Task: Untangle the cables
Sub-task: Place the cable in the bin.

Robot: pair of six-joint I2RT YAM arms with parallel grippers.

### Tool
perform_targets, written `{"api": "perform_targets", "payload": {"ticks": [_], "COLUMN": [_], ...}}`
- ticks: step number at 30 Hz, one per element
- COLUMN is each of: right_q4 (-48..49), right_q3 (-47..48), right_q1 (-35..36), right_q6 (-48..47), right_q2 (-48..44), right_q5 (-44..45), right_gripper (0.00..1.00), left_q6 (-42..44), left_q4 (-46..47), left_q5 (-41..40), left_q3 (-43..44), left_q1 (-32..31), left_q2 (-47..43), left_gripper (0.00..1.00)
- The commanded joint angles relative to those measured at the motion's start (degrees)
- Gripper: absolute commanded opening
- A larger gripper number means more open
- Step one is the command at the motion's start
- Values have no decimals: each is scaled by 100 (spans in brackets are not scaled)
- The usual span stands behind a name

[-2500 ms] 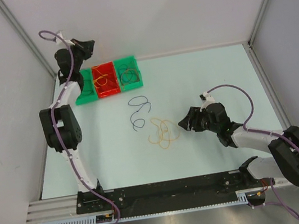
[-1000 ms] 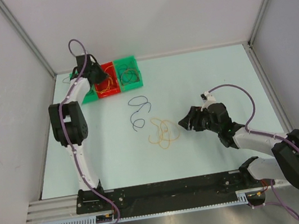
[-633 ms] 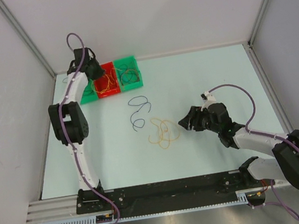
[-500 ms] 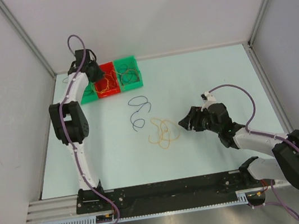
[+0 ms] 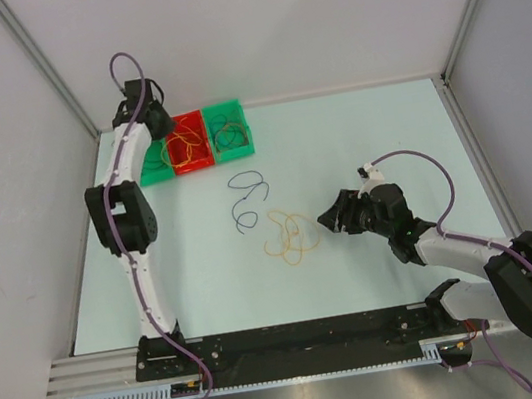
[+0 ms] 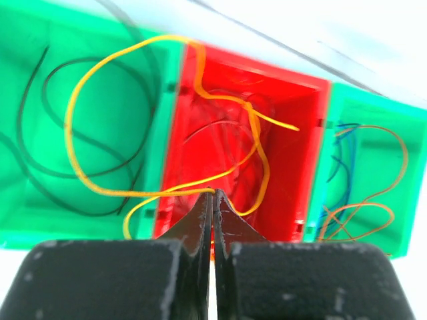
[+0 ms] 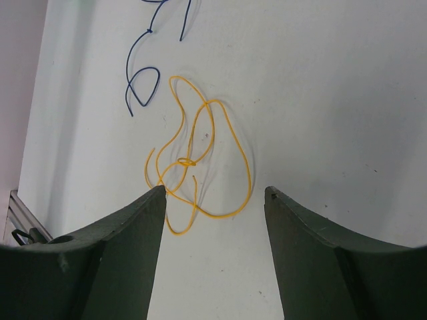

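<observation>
Pale table (image 5: pixel 368 143), left end effector (image 6: pixel 212 199) pinching yellow cable (image 6: pixel 68 127) over bins (image 6: pixel 317 100), arm (image 5: pixel 128 160) outstretched

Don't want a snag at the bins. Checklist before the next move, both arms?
1. Left gripper gripping the held yellow cable: ok, shut on it at the tips.
2. Held cable within one bin: not ok, it loops across the left green bin and the red bin.
3. Held cable free of snags inside the red bin: cannot tell.
4. Right gripper open: ok, above the yellow tangle.
5. Tangle apart from the blue cable: ok.
6. Tangle undone: not ok, strands cross.
</observation>
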Motion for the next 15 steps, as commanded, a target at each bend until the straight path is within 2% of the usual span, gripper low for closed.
{"api": "perform_targets", "payload": {"ticks": [1, 4, 15], "right_q4": [158, 150, 159], "right_q3": [-18, -10, -18], "right_q1": [-21, -21, -21], "right_q6": [36, 27, 36], "right_q2": [-79, -79, -70], "right_q5": [-11, -20, -29], "right_gripper": [65, 65, 65], "left_q6": [521, 591, 574], "left_q4": [-111, -313, -577], "left_q5": [108, 74, 232], "left_q3": [637, 989, 1139], "left_q1": [-430, -588, -668], "left_q2": [319, 679, 1313], "left_gripper": [1, 1, 2]}}
